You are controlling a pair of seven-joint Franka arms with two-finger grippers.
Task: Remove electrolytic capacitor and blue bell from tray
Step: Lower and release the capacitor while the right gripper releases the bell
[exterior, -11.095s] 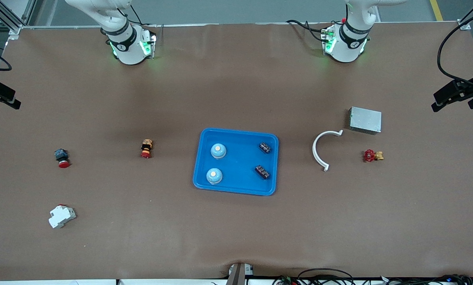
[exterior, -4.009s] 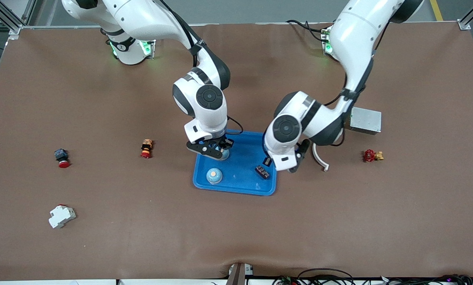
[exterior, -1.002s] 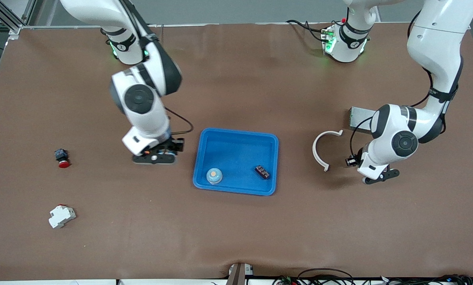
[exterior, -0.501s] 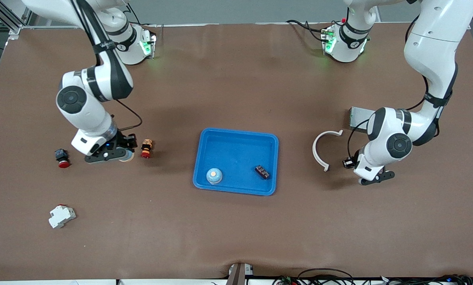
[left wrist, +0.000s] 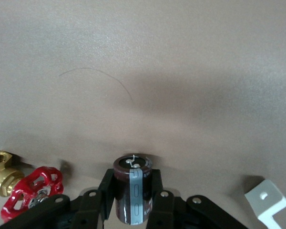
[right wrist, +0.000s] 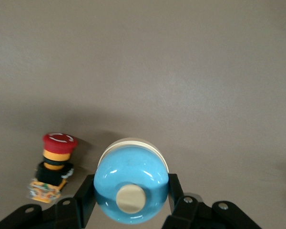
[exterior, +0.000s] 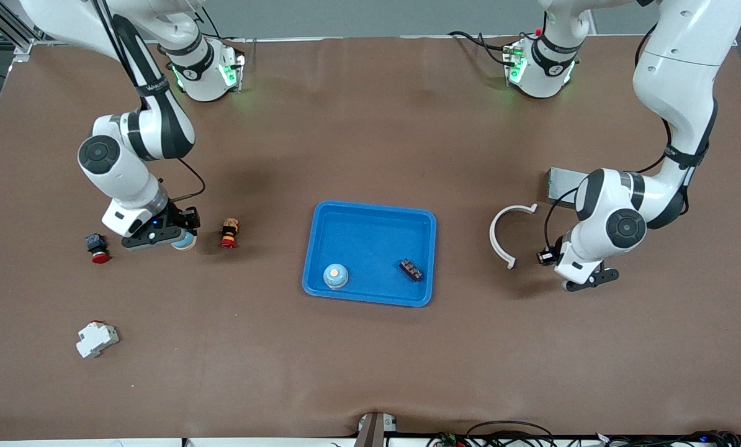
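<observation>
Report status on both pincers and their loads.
Left pincer shut on capacitor, over table beside red valve. Right pincer shut on blue bell, between two red push buttons. Nothing in the way.

front: high, facing robots | wrists: close, facing table (exterior: 370,360)

We see a bell (exterior: 335,275) and capacitor (exterior: 411,269) in the tray (exterior: 370,211), between our two grippers; the tray sits mid-table.
</observation>
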